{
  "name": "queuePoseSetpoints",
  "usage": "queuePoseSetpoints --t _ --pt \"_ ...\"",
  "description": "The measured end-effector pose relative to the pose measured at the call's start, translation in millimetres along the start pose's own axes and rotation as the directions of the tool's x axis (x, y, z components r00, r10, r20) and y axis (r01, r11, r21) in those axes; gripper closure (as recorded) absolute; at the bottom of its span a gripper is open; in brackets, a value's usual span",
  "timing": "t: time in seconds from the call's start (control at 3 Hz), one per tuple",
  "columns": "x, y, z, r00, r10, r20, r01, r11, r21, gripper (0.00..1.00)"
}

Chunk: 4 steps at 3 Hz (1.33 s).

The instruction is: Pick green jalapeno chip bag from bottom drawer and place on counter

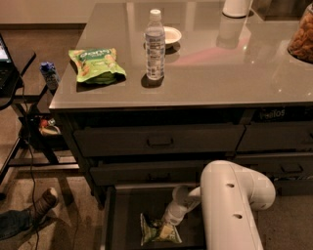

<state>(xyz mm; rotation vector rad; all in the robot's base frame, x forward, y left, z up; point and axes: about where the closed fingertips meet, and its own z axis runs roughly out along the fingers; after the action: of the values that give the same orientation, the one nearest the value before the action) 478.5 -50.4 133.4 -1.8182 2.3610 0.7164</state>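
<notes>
The green jalapeno chip bag (155,232) lies crinkled on the dark floor of the open bottom drawer (128,215), near its front. My gripper (170,225) reaches down from the white arm (230,205) into the drawer and sits at the bag's upper right edge, touching or just over it. The grey-brown counter (220,68) is above, on top of the drawer cabinet.
On the counter stand a brighter green bag (96,62), a water bottle (155,46), a small white bowl (171,35) and a white container (236,7). Two closed handled drawers sit above the open one. A black side table (12,80) and a person's foot (46,200) are at the left.
</notes>
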Motion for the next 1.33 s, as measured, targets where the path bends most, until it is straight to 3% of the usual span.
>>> queuePoseSetpoints --t 0.33,1.0,1.33 --pt "0.0 0.0 0.0 1.000 0.000 0.000 0.000 1.0000 0.000 1.00" --pt "-4.4 6.4 -7.3 1.000 0.001 0.019 -0.002 0.9999 0.013 1.00" --pt "-12.2 16.8 -33.1 0.999 0.034 0.040 -0.036 0.9985 0.041 1.00"
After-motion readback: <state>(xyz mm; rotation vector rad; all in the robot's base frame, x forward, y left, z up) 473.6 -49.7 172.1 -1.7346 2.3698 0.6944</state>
